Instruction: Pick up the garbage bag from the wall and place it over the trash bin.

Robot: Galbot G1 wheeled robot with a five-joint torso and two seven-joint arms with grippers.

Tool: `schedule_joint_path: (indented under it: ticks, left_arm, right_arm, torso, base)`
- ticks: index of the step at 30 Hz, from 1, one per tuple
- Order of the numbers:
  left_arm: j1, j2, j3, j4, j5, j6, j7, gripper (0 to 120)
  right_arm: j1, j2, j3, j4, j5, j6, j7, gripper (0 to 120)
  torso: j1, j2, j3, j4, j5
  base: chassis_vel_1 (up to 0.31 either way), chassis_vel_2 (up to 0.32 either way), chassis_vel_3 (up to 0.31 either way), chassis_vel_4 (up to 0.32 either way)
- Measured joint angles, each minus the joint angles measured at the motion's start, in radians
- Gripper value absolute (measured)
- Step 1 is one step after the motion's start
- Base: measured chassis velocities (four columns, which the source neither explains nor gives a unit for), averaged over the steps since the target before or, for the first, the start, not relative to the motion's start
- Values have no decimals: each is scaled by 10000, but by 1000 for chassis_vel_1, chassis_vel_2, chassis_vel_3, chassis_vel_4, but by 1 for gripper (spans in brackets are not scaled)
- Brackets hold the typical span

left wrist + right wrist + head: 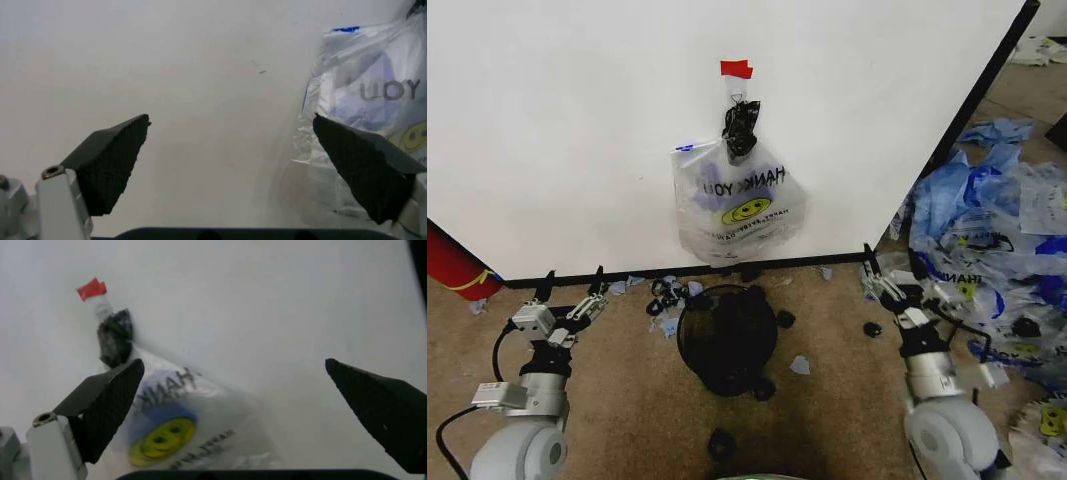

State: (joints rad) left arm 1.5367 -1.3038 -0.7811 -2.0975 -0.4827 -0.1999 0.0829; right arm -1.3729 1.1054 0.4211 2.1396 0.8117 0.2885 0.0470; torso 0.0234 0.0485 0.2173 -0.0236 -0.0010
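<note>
Both arms are held low and reach forward, one at each side of the head view. The left gripper (570, 283) has its fingers spread wide, holding nothing. The right gripper (890, 275) is likewise spread wide and empty.

The wall (577, 120) is plain white with a black base strip and a red tape piece (735, 68). The garbage bag (739, 205) is see-through, printed with a yellow smiley face and dark lettering, with what seems a blue patch. The trash bin (727, 338) is black wire mesh on tan carpet (627, 420).
</note>
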Motion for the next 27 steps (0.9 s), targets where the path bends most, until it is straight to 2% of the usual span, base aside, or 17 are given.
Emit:
schedule_joint_path:
  ticks: [3, 6, 14, 19, 27]
  left_arm:
    - [-59, 4, 49, 49, 48, 35, 3, 97]
    - [-132, 29, 103, 87, 66, 93, 6, 97]
    - [-58, 25, 63, 77, 133, 191, 11, 97]
    - [75, -88, -37, 21, 268, 210, 8, 97]
    - [203, -273, -93, 6, 469, 183, 0, 97]
  right_arm:
    - [612, -142, -368, 24, 941, -185, 6, 100]
    - [928, -217, -505, 29, 1356, -261, 8, 100]
    - [3047, -346, -1599, -430, 3045, -560, -4, 100]
    - [4671, 39, -2472, -1352, 3834, -678, -19, 100]
    - [6124, 765, -3233, -2533, 4249, -721, -45, 100]
  torso:
    - [0, 0, 0, 4, -1]
    - [0, 0, 0, -3, -3]
    - [0, 0, 1, 1, -1]
    - [1, 0, 1, 1, -1]
    - [1, 0, 1, -2, -2]
  base:
    - [0, 0, 0, 0]
    - [0, 0, 0, 0]
    - [0, 0, 0, 0]
    - [0, 0, 0, 0]
    - [0, 0, 0, 0]
